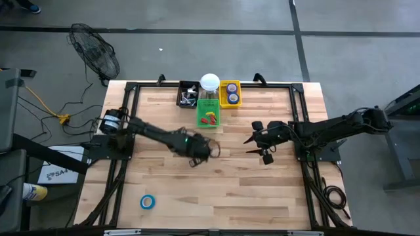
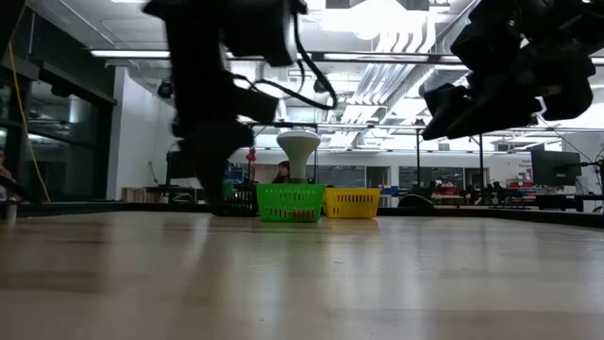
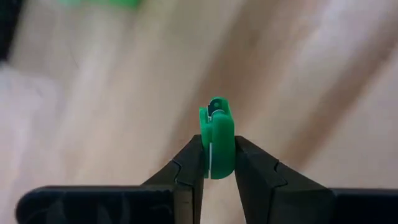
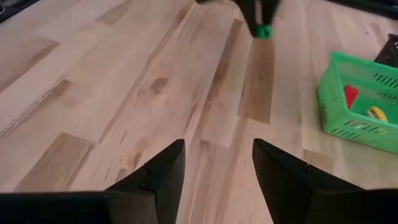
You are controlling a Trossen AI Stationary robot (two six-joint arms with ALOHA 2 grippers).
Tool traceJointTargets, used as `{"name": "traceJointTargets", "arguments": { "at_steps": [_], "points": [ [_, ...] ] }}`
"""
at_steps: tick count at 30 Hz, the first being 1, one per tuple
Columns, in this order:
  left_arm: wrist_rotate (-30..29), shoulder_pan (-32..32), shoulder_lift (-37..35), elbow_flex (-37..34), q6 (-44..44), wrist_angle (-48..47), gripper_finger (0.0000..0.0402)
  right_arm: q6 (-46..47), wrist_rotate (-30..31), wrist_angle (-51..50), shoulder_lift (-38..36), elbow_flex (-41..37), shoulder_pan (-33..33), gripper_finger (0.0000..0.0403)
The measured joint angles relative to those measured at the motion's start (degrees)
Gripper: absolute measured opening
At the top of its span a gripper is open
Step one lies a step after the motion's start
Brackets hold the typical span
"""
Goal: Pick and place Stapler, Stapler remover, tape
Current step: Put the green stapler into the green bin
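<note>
Left wrist view: left end effector [image 3: 214, 163] pinches green stapler remover [image 3: 216, 140] (right end effector [image 4: 214, 163] spread).

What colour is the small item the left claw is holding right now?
Green. The left claw is shut on a small green item, clearest in the left wrist view.

My dark left fingers [image 3: 186, 171] pinch a bright green stapler remover [image 3: 216, 138] over the pale, streaky-grained wood table [image 4: 124, 93]. A green basket [image 4: 360, 102] holds red and yellow things, beside a yellow basket [image 1: 230, 94] and a black one [image 1: 188, 94]. One blue tape roll [image 1: 148, 202].
</note>
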Motion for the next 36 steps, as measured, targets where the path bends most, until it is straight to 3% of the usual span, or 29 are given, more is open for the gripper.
{"name": "traceJointTargets", "arguments": {
  "at_steps": [8,21,25,36],
  "points": [
    [1.62,11.17,-0.04,0.16,20.04,9.77,0.0066,-0.01,0.68,0.44,0.0,0.0,0.01,0.0179],
    [4.86,21.46,-0.23,8.06,42.92,9.66,0.0066,-0.2,10.08,2.31,0.0,0.0,-0.09,0.0179],
    [10.23,23.3,-0.26,8.33,44.38,8.7,0.0066,0.02,11.99,2.93,0.0,0.0,-0.09,0.0179],
    [14.96,21.48,-0.23,8.33,41.98,3.38,0.0065,1.28,13.47,3.06,0.0,0.0,-0.09,0.0179]
  ]
}}
